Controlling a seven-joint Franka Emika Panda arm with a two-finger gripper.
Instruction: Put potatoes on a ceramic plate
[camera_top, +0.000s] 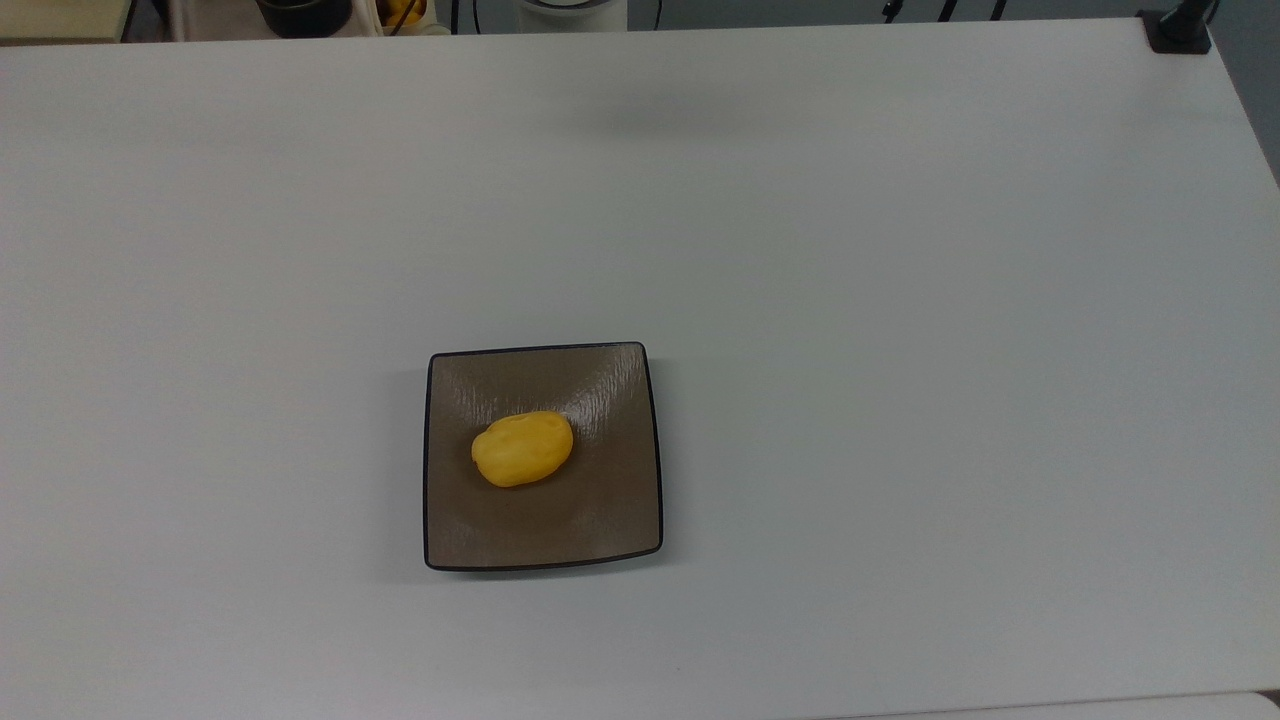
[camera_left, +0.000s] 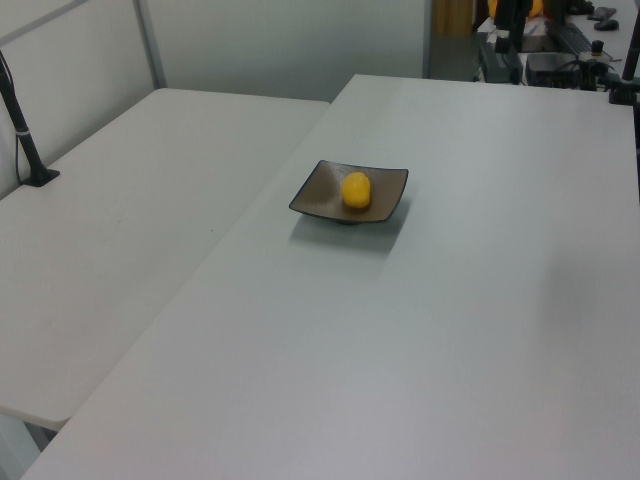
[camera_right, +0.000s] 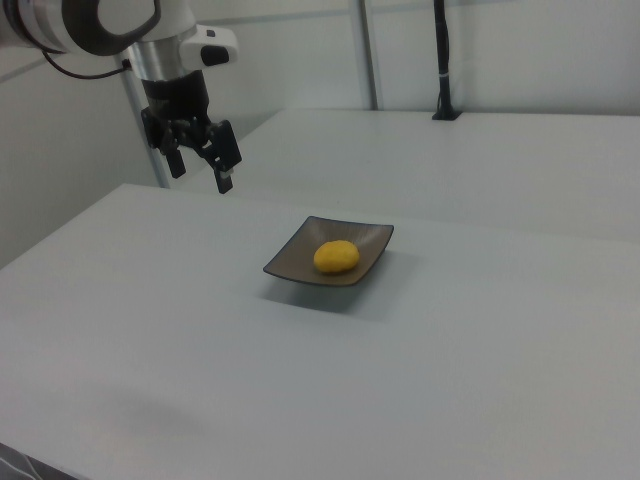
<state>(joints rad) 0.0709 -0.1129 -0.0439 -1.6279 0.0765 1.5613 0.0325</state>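
The potato lies near the middle of the ceramic plate, touching nothing else, so the placing looks done. The plate sits on the white surface. Well away from the plate, the end effector hangs above the surface's edge, fingers spread and holding nothing.

Yellow potato lying in the middle of the square brown plate on the white table, with the black gripper hanging open and empty above the table edge, well apart toward the right view's left.
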